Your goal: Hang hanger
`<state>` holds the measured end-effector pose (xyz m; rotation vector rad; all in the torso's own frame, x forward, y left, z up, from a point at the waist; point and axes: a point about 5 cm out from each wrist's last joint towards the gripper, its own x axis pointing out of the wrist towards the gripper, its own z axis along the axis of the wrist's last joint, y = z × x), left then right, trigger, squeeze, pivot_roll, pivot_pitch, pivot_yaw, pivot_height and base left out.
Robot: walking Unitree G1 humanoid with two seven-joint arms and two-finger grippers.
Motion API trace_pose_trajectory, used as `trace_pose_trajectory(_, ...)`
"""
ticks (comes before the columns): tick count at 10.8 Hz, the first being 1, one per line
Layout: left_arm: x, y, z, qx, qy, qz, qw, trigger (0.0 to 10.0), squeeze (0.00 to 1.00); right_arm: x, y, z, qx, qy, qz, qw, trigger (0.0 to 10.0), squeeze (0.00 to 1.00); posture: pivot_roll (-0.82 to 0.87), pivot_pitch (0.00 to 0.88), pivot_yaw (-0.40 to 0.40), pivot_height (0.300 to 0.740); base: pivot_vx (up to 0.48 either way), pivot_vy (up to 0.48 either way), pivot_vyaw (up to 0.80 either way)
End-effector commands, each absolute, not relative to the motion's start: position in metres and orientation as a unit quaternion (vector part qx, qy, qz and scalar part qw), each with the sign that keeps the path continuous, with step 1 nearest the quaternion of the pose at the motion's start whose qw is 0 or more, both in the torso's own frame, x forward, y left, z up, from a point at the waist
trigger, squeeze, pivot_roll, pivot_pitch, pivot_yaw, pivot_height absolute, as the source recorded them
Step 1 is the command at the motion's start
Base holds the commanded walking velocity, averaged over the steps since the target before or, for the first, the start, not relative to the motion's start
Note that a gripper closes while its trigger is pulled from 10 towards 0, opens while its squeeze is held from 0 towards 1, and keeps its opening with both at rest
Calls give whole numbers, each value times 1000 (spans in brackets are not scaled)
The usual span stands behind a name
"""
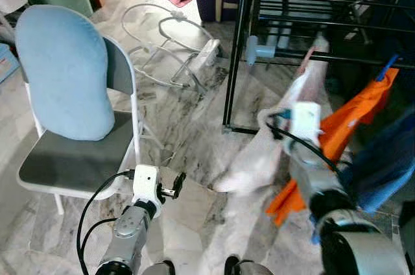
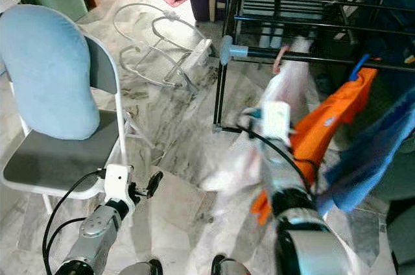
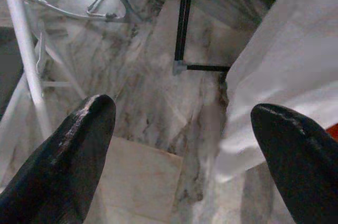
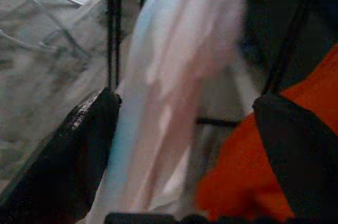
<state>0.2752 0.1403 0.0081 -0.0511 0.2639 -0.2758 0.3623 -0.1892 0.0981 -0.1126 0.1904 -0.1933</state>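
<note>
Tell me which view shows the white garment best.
The left eye view: the white garment hangs full length from the black drying rack, though blurred. The right eye view shows likewise. Both wrist views catch only part of its cloth.

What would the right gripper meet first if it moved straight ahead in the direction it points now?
Most likely the white garment, which hangs blurred between the open fingers of the right gripper. The orange garment lies just beside that line, and the black rack stands behind. Depth is unclear.
</note>
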Motion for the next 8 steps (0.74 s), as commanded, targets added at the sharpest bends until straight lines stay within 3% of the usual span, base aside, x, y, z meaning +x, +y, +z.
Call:
trace_pose_trajectory(1, 274, 142, 6, -21, 140, -136, 980, 10000, 0, 361, -194, 100, -64, 87, -105, 989, 10000, 0, -21, 178, 38, 740, 0, 0, 0)
trace_pose_trajectory(8, 280, 137, 8, -13, 148, -144, 978, 10000, 0, 383, -194, 147, -94, 22, -31, 995, 10000, 0, -21, 158, 31, 740, 0, 0, 0)
